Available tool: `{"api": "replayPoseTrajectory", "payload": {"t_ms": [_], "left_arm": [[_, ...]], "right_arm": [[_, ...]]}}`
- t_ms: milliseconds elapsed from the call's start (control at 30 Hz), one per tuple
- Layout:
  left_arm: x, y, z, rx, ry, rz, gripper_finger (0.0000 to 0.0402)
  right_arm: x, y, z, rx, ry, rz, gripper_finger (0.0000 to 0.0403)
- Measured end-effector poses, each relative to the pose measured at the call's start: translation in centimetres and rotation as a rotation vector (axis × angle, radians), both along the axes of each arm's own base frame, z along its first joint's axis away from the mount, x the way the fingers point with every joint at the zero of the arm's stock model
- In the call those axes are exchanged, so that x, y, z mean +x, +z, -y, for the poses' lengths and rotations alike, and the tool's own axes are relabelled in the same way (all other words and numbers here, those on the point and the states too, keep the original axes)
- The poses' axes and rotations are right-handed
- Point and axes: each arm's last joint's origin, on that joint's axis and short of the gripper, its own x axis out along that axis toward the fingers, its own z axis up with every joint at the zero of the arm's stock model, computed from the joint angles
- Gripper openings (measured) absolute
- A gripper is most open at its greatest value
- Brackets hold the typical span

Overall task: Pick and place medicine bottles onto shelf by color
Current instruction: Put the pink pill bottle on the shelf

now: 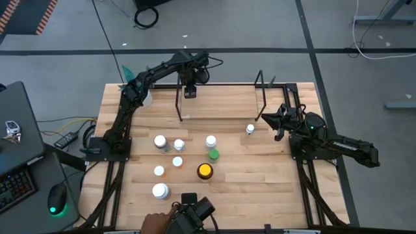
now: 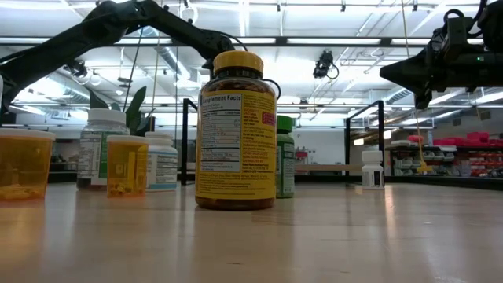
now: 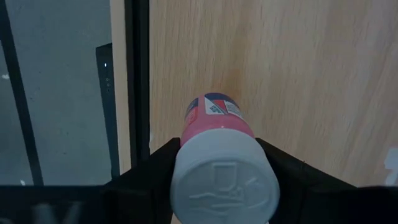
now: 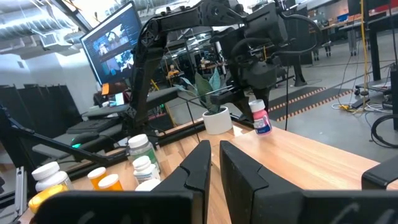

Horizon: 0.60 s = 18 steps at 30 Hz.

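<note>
A pink medicine bottle (image 3: 214, 121) with a white cap hangs upright in my left gripper (image 1: 190, 93), over the left end of the shelf (image 1: 224, 104) at the table's far side. In the right wrist view its base (image 4: 263, 129) is close over the wood; whether it touches, I cannot tell. Several more bottles stand on the table in front of the shelf, among them a green one (image 1: 213, 155), a large yellow-capped one (image 1: 205, 171) and a small white one (image 1: 250, 129). My right gripper (image 1: 266, 117) waits shut at the table's right side. My left gripper pinches the pink bottle at its white cap (image 3: 186, 163), one finger (image 3: 152, 171) on each side. The fingers come from above and point down. The bottle hangs upright below them, its pink body over the shelf's board.
The shelf's black wire uprights (image 1: 179, 101) stand right beside the held bottle, with another pair (image 1: 261, 97) at the right end. A white pot with a teal plant (image 4: 217, 119) is at the far left corner. A person's hand (image 1: 156, 223) shows at the near edge.
</note>
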Motion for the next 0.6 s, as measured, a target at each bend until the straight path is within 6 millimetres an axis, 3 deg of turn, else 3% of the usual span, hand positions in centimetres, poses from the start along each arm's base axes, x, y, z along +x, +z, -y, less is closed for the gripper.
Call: {"api": "replayPoseTrajectory", "payload": {"t_ms": [600], "left_arm": [[0.01,-1.01,-0.04,-0.017,0.041,-0.044,0.0201]], "right_arm": [[0.0,0.0,0.0,0.0,0.0,0.0,0.0042]]}}
